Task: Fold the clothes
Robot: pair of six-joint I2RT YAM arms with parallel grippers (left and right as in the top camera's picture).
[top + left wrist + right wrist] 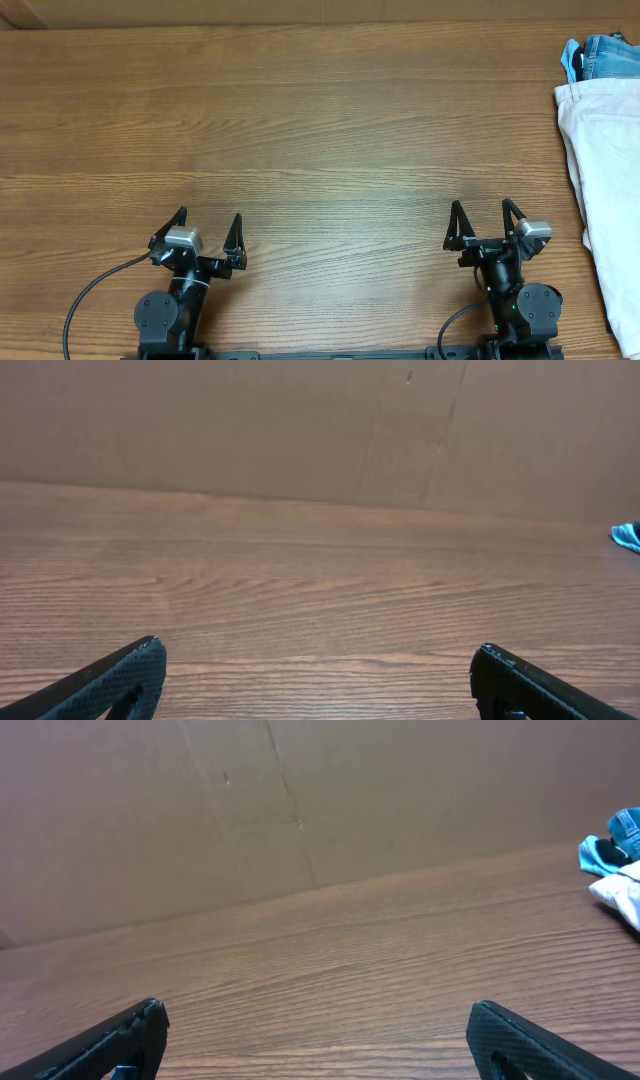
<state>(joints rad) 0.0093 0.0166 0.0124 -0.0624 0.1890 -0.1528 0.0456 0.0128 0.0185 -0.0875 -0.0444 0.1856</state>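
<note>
The light beige shorts lie at the table's right edge, running from the far right down past the frame's side. A corner of them shows in the right wrist view. My left gripper is open and empty near the front left, far from the shorts. My right gripper is open and empty near the front right, a short way left of the shorts. In both wrist views the fingers, left and right, frame bare wood.
Blue denim jeans lie at the far right corner, partly under the shorts' top edge; they also show in the right wrist view and the left wrist view. A brown cardboard wall stands behind the wooden table.
</note>
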